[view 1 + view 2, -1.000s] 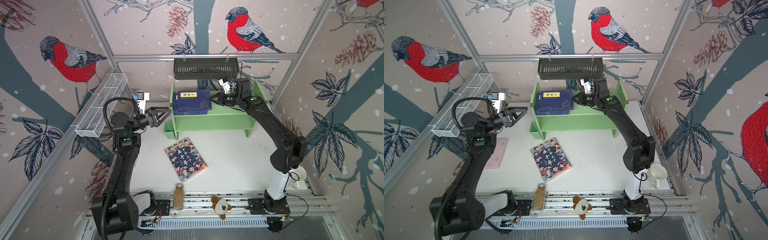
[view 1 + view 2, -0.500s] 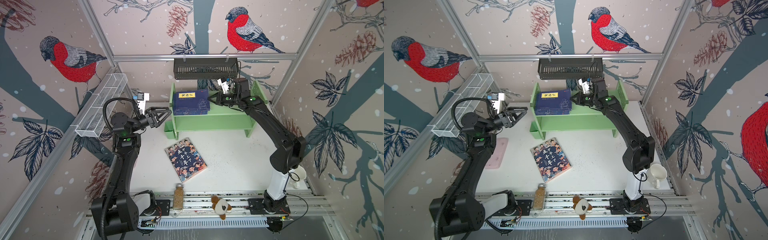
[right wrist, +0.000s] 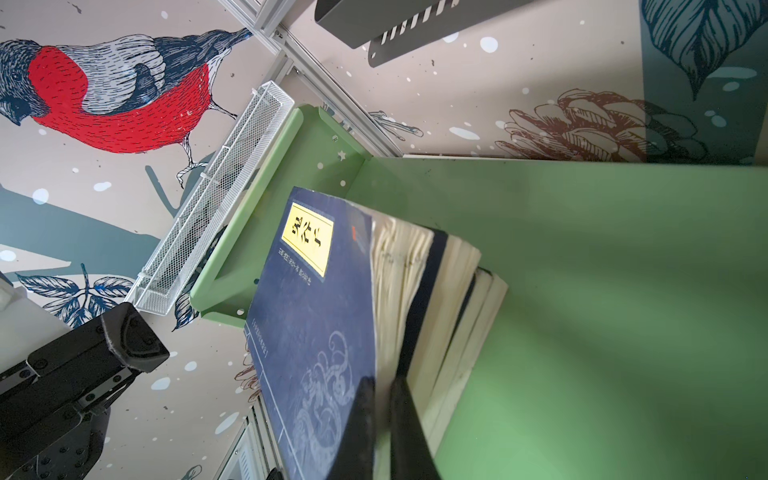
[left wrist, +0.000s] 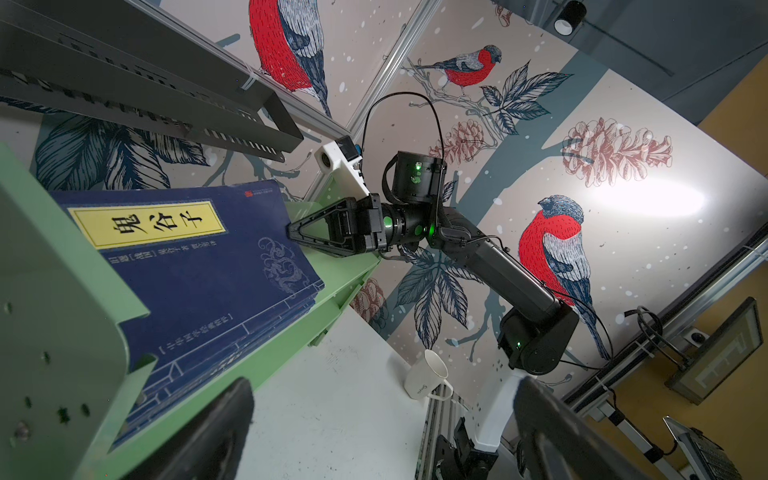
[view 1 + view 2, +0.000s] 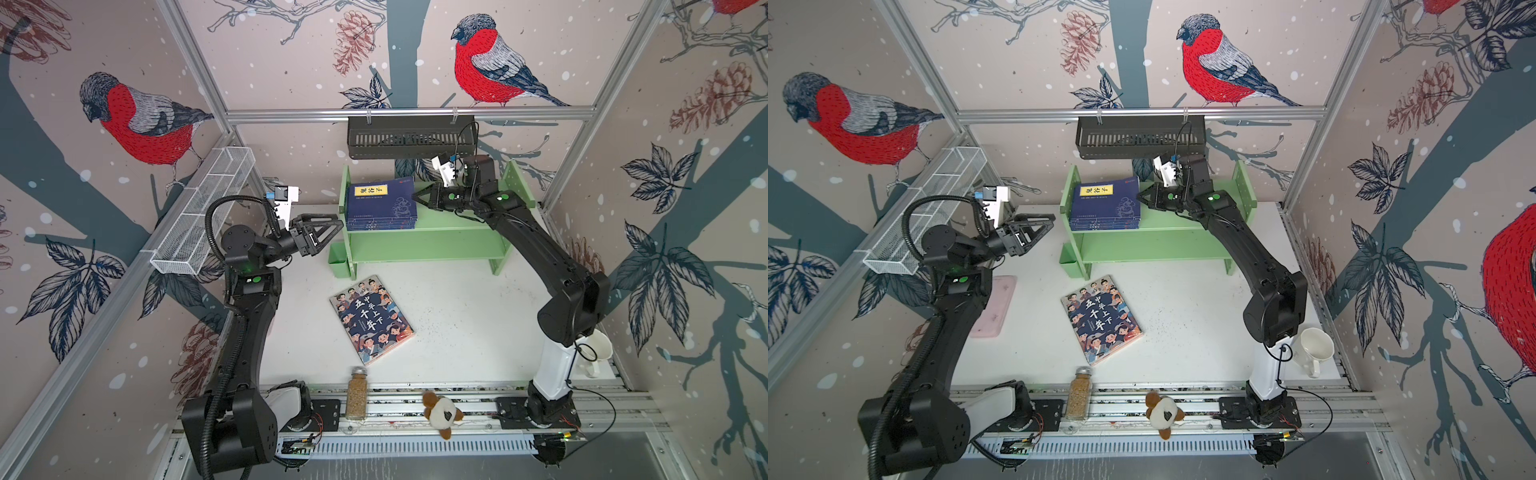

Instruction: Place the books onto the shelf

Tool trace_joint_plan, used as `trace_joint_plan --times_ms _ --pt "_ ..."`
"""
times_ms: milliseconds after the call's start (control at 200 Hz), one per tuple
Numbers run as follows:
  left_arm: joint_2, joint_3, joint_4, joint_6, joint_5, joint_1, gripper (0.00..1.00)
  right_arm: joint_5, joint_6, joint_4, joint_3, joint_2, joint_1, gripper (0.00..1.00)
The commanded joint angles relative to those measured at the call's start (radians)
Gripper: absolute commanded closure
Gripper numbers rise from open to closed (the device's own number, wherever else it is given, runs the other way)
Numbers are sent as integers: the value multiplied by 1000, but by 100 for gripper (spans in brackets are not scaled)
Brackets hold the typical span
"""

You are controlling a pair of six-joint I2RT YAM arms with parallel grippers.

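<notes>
White tabletop (image 5: 457, 316) in both top views bore the green shelf (image 5: 424, 249), with the navy books (image 5: 382, 203) stacked at its upper board's left end and the cartoon book (image 5: 372, 318) lying nearer. Wide open and empty, the left gripper (image 5: 337, 230) hung just left of the shelf. In the left wrist view the right gripper (image 4: 291, 230), closed, touched the stack's right edge. The right wrist view agreed.

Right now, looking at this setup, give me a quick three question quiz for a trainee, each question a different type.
1. True or false: the cartoon-cover book lies on the shelf.
2. The navy books rest on which part: A) top board, B) lower board, C) green cup?
3. Fill in: the left tool is open; the right tool, tip at the stack's edge, is ___.
Key: 1 false, it lies on the table. 2 A. 3 shut.
</notes>
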Motion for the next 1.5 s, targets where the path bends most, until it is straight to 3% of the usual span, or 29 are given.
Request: trace_joint_plan --times_ms 0,1115,1210,1300,1406,1496 --pt "-4 3 13 12 12 3 2 -1 -8 24 13 7 4 100" --pt "-12 -2 3 24 15 3 2 12 -31 -1 5 -5 21 99" --pt "-13 -2 3 25 14 3 2 16 -32 2 -5 -13 21 96" --pt "-14 -2 3 25 14 3 2 24 -32 0 -10 -18 21 82" --pt "-15 0 0 24 14 3 2 38 -38 2 -10 -25 16 79" --pt "-17 3 -8 25 9 3 2 47 -35 11 -10 -30 6 70"
